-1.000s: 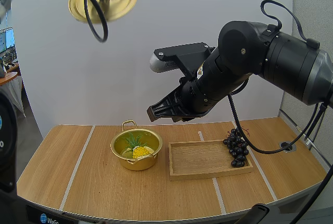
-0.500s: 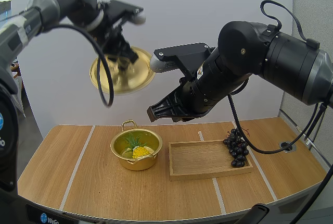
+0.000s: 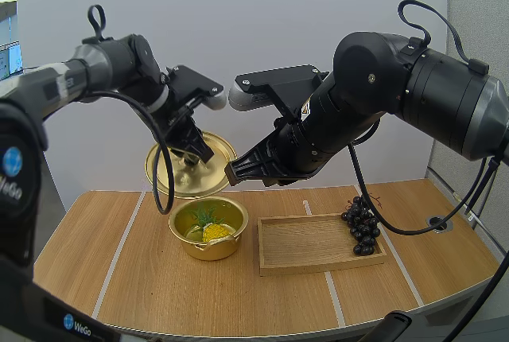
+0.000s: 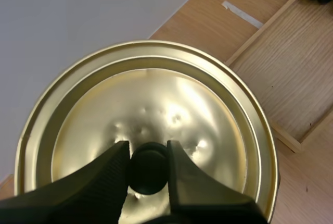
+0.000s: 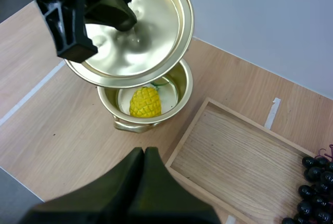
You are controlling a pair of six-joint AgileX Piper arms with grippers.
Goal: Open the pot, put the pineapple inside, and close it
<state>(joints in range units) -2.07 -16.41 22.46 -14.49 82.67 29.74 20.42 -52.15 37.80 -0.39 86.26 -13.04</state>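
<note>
The wooden bench [image 3: 95,278] carries a shallow wooden tray [image 3: 318,266], with a round gold pot [image 3: 208,248] just beside its left end. The pot is open. Its gold lid [image 3: 167,171], shiny and faintly dented, hangs tilted just above the pot's far rim. The left fingers [image 4: 104,177] pinch the lid's black knob [image 4: 149,166]. The right fingers [image 5: 130,182], 2 pressed into 1 dark wedge, hover empty above the bench, over the tray's edge. Dark grapes [image 3: 362,227] sit at the tray's right end. The yellow pineapple [image 5: 144,102] with green leaves lies inside the pot.
</note>
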